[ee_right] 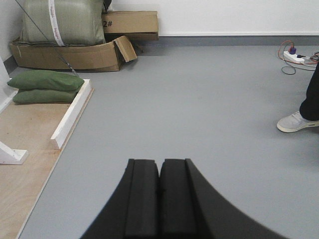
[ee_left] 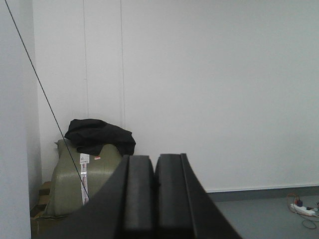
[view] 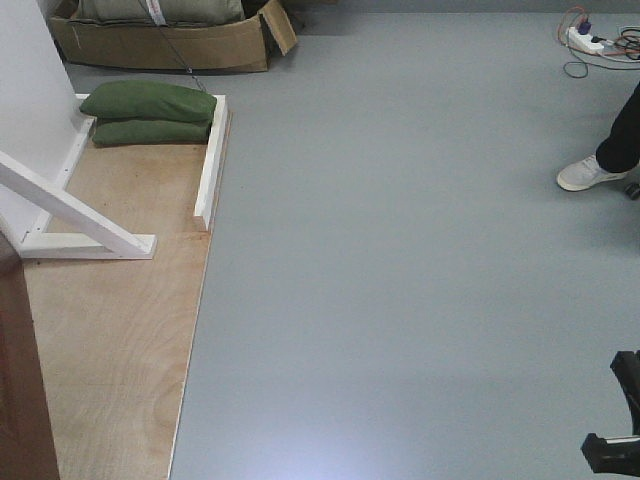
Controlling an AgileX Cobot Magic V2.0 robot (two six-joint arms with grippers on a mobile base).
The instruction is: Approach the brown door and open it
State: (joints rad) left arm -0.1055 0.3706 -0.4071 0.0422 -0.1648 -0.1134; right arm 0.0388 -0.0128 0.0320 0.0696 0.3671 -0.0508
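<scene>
Brown door (view: 18, 400) is just a sliver at the near left edge, so I'd say we're on the drive-up step. Left gripper (ee_left: 155, 199) and right gripper (ee_right: 160, 199) are both pinched together, empty (next move probably needs a turn left to face it).

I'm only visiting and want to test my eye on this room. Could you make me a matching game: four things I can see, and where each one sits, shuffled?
Things: 1 green sandbags; 2 white shoe; 3 power strip; 4 cardboard box.
Places: A among cables, far right corner of the grey floor; B on the plywood board; C below a dark trouser leg; D at the back, holding a green sack.
Pairs: 1-B; 2-C; 3-A; 4-D.
</scene>
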